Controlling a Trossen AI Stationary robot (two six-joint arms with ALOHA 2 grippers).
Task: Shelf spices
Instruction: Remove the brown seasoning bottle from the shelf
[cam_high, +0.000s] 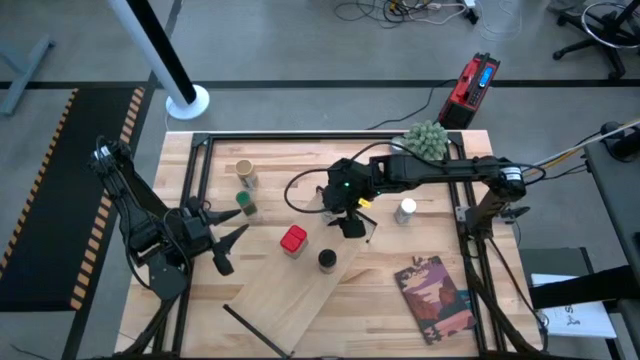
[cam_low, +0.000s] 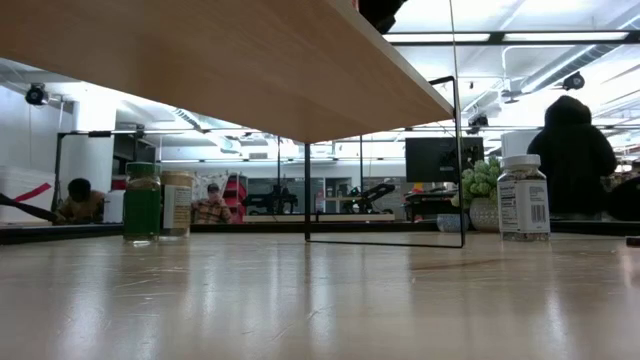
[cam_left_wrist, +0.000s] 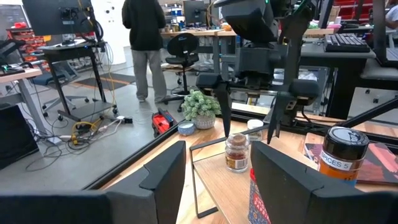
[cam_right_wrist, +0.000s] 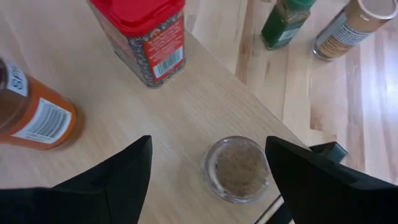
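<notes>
Right wrist view is the only one showing the clear glass jar (cam_right_wrist: 237, 169) from above: clear lid on, tan ground spice inside, standing on the shelf (cam_right_wrist: 186, 106) between the right gripper's (cam_right_wrist: 208, 180) spread fingers, with no contact visible. In the high view that jar is hidden under the right gripper (cam_high: 352, 222), which sits over the shelf's (cam_high: 300, 290) upper end; the right arm reaches in from the right side, folded at the elbow, wrist pointing down. Left wrist view shows the same jar (cam_left_wrist: 237, 152) side-on, brownish contents, with the right gripper's fingers (cam_left_wrist: 222, 102) hanging wide on either side of it.

Also on the shelf: the red squarish jar (cam_high: 293, 240), red lid, dark speckled contents (cam_right_wrist: 146, 37), and the black-topped jar (cam_high: 327, 260) with its orange label (cam_right_wrist: 34, 115).

Left gripper (cam_high: 228, 245) is near the table's left side, level, jaws open, holding nothing, pointed at the shelf.

Off the shelf, on the tabletop (cam_high: 390, 320): tan-topped jar (cam_high: 245, 172), green-topped jar (cam_high: 245, 204) just below it, white-topped jar (cam_high: 405, 210) right of the gripper. Low view shows the green jar (cam_low: 142, 205) and tan jar (cam_low: 177, 205) side by side, the white-topped bottle (cam_low: 523, 197) apart, and the shelf's underside (cam_low: 250, 60) overhead.

Potted plant (cam_high: 425, 140) at the back, book (cam_high: 435, 297) front right.
</notes>
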